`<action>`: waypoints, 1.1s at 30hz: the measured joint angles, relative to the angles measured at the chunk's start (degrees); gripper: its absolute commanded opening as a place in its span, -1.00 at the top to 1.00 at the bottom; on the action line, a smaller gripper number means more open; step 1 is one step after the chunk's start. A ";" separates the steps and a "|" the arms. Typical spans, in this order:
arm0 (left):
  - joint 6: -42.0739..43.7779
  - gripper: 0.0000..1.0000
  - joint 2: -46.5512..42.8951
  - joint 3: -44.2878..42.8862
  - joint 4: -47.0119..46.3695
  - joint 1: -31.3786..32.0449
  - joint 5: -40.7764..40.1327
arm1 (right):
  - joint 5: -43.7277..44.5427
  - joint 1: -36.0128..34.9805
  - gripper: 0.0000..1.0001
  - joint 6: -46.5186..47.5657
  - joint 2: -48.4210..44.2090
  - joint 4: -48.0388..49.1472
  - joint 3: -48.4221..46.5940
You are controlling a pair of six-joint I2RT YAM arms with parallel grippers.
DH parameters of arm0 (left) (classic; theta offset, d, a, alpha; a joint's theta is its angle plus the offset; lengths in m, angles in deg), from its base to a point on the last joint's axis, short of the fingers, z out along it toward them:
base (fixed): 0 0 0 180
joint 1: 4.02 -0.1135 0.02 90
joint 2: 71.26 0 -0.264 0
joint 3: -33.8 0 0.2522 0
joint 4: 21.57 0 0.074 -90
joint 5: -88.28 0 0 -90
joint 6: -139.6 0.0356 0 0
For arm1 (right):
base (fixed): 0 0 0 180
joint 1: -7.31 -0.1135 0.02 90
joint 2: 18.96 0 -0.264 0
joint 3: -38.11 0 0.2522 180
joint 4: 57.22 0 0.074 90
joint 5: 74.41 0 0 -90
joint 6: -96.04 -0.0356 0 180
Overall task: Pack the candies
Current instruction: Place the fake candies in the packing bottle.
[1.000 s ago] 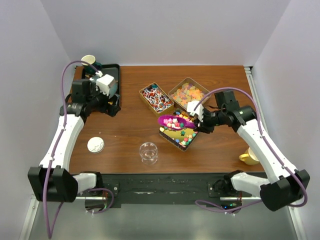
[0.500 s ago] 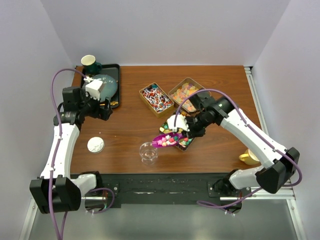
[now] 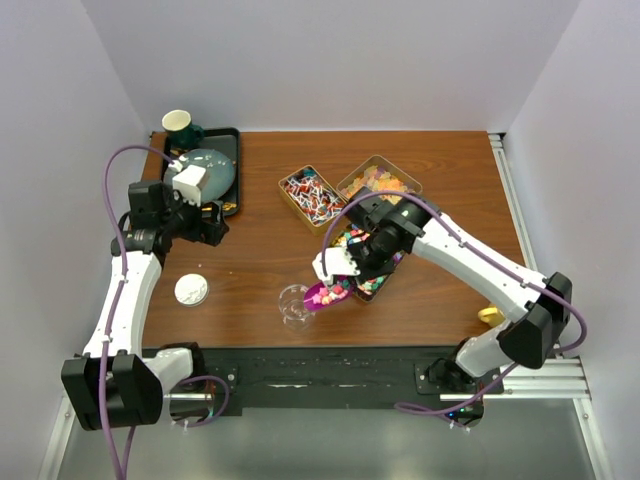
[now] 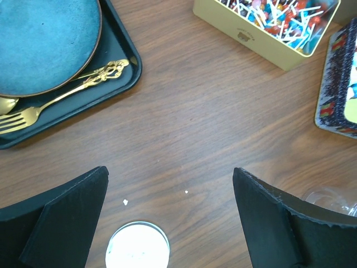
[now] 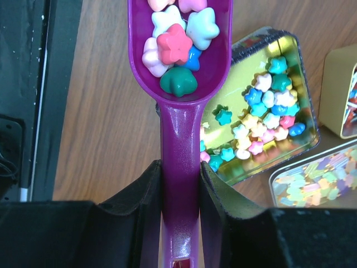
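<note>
My right gripper (image 5: 180,167) is shut on the handle of the purple scoop (image 5: 181,139). The scoop's bowl holds several star-shaped candies (image 5: 174,47). In the top view the scoop (image 3: 325,293) hangs with its tip at the right rim of a clear glass jar (image 3: 297,303). More star candies lie in the gold tin (image 5: 262,123) just right of the scoop. A tin of red-white-blue wrapped candies (image 3: 312,197) and a tin of orange-yellow gummies (image 3: 378,183) stand behind. My left gripper (image 4: 170,173) is open above bare wood, with nothing between its fingers.
A black tray (image 4: 120,78) at the back left carries a blue plate (image 4: 44,39) and a gold fork (image 4: 67,97). A green cup (image 3: 180,124) stands behind it. A white lid (image 4: 137,245) lies below my left gripper. A yellow cup (image 3: 490,316) sits near the front right edge.
My right arm swung the loaded scoop from the star-candy tin forward and left to the jar. My left gripper drew back from the tray toward the near left, still open.
</note>
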 measured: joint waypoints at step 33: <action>-4.20 -0.90 -0.44 1.44 -5.90 -0.61 9.27 | 22.75 -14.91 1.00 -0.76 9.84 -3.76 -12.31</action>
